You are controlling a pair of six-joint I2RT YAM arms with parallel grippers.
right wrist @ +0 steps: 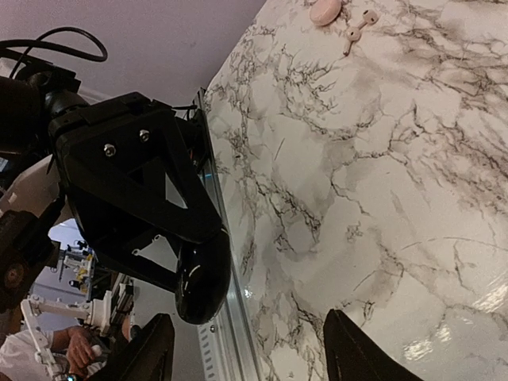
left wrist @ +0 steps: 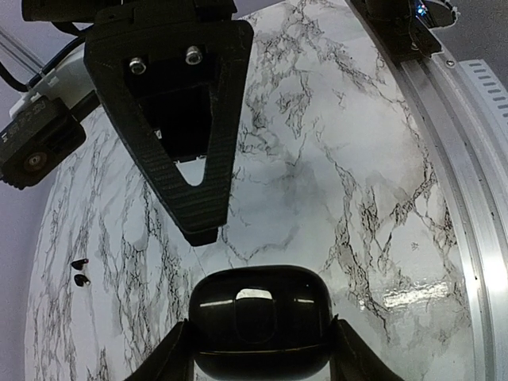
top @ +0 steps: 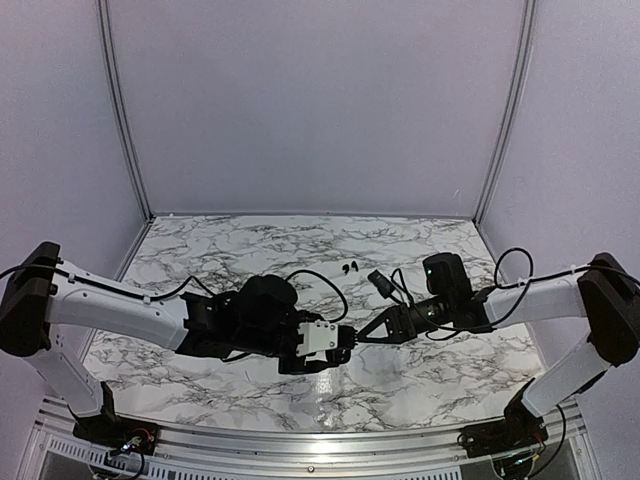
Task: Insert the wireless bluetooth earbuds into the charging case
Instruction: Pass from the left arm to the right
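Note:
Two tiny black earbuds (top: 350, 268) lie side by side on the marble, and the left wrist view shows the earbuds (left wrist: 79, 271) far off to the left. The pale pink charging case (right wrist: 325, 11) rests at the far end of the table in the right wrist view. My left gripper (left wrist: 262, 353) is shut on a glossy black rounded lump (left wrist: 258, 329), held above the table near its front rail. My right gripper (right wrist: 246, 353) is open, its fingers spread wide, pointing at that lump (right wrist: 202, 278), which hangs just ahead of its left finger. The two gripper tips nearly meet (top: 355, 338).
Two small pink stemmed pieces (right wrist: 355, 28) lie next to the pink case. The metal front rail (left wrist: 452, 135) runs along the table's near edge, close under both grippers. A black cable connector (top: 380, 281) hangs from the right arm near the black earbuds.

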